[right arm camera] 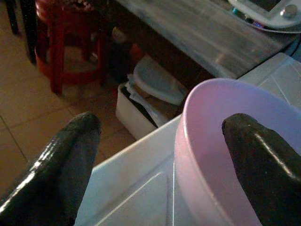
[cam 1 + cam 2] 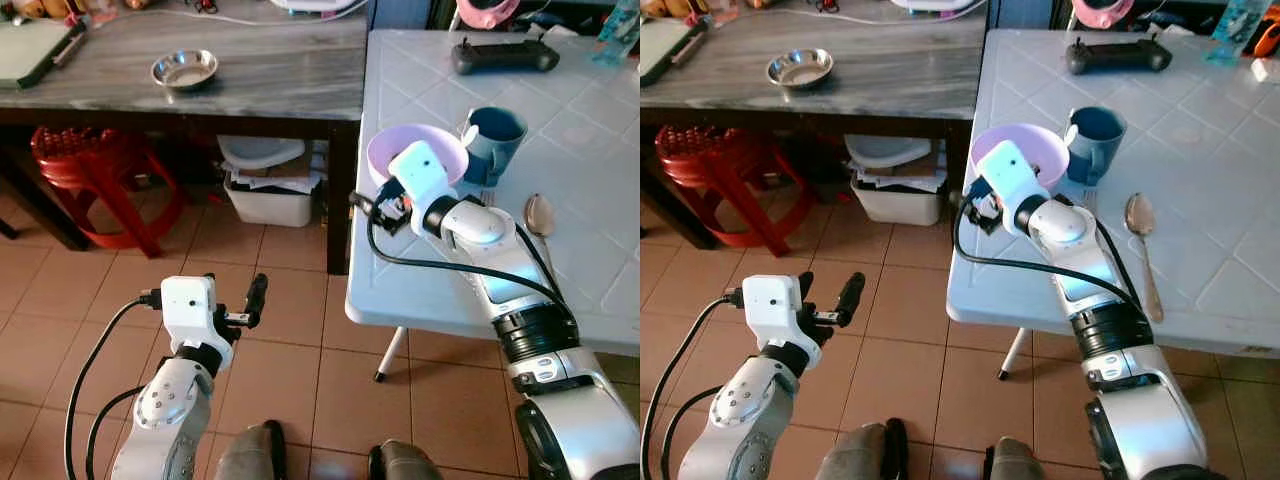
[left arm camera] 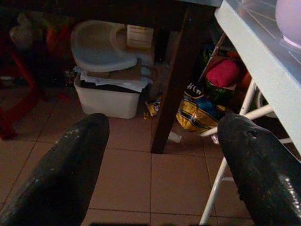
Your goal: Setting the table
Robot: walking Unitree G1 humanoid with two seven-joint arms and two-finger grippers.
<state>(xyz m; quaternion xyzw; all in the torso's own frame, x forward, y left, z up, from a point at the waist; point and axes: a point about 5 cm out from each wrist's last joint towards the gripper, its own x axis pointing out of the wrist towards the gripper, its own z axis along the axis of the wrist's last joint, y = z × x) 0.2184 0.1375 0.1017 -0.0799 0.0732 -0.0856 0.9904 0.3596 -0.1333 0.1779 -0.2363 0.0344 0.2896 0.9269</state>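
A lilac bowl (image 2: 392, 150) stands near the left edge of the white table (image 2: 590, 130), with a blue mug (image 2: 496, 140) just to its right. A spoon (image 2: 539, 214) lies further right, its handle toward me. My right gripper (image 1: 162, 125) is open and straddles the bowl's near rim: one finger (image 1: 256, 155) is over the bowl's inside, the other (image 1: 66, 160) is outside it over the table edge. Whether either finger touches the bowl cannot be made out. My left gripper (image 3: 162, 127) hangs open and empty high over the tiled floor, left of the table.
A grey wooden table (image 2: 260, 75) at the back left carries a steel bowl (image 2: 184, 68). Under it stand a red stool (image 2: 90, 165) and a white bin (image 2: 268, 190). A black controller (image 2: 503, 55) lies at the white table's far side. A white table leg (image 2: 390, 352) slants near my feet.
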